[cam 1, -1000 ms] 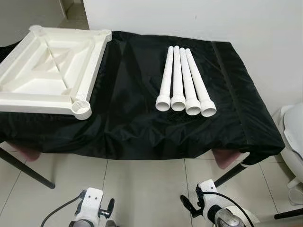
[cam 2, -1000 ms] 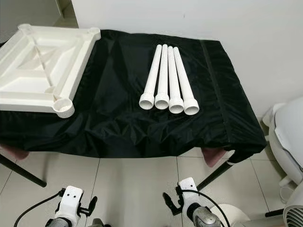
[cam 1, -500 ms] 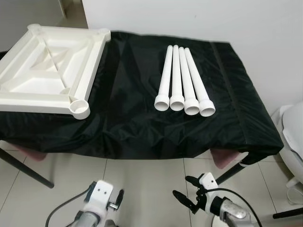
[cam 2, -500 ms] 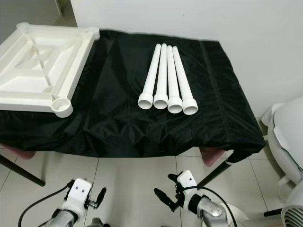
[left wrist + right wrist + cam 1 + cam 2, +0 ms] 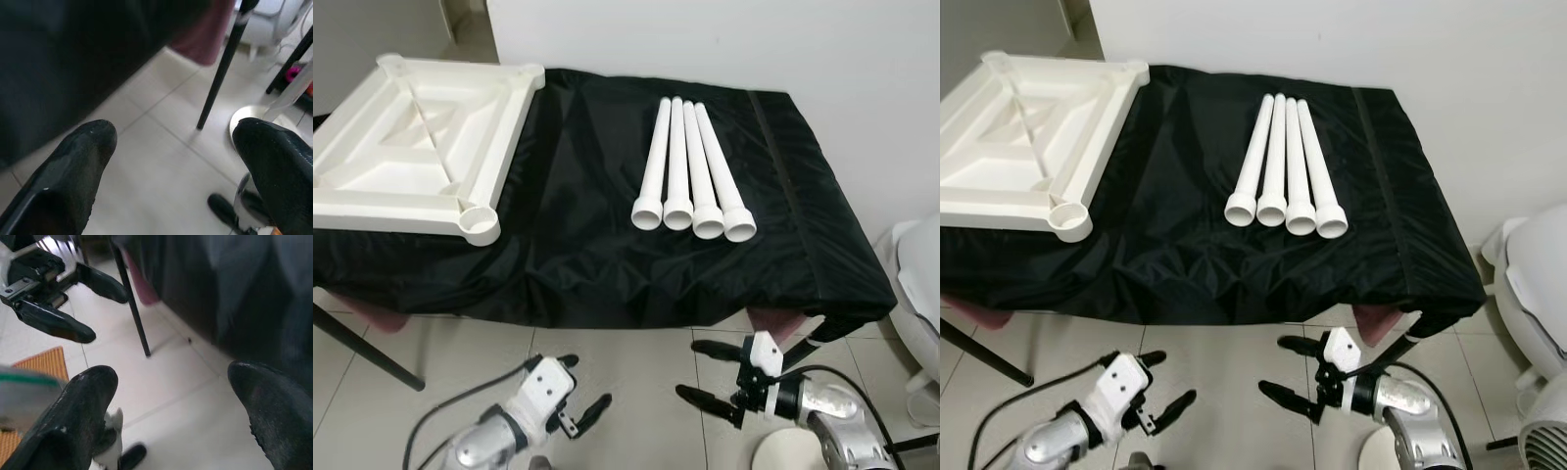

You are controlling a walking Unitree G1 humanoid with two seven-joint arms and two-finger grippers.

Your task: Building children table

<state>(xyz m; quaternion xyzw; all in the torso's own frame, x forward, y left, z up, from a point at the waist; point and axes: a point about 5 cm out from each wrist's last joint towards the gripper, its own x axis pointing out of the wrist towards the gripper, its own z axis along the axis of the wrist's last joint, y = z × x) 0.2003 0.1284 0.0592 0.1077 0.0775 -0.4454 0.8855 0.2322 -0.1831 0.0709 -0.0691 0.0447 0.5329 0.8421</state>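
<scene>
An upturned white square tabletop with round corner sockets lies at the left of a table covered in black cloth. Several white tube legs lie side by side right of the middle, their wide ends toward me. Both grippers hang below the table's front edge, over the tiled floor. My left gripper is open with nothing between its fingers. My right gripper is open too and empty. In the right wrist view, the right fingertips frame the floor, with the left gripper beyond.
A black table leg slants down at the left, another stands near the right gripper. A white appliance stands at the far right, and a round white base sits on the floor. A white wall backs the table.
Both arms have risen and swung forward, so the grippers show more fully. Their fingers now stand spread wide. The tabletop and legs have not moved.
</scene>
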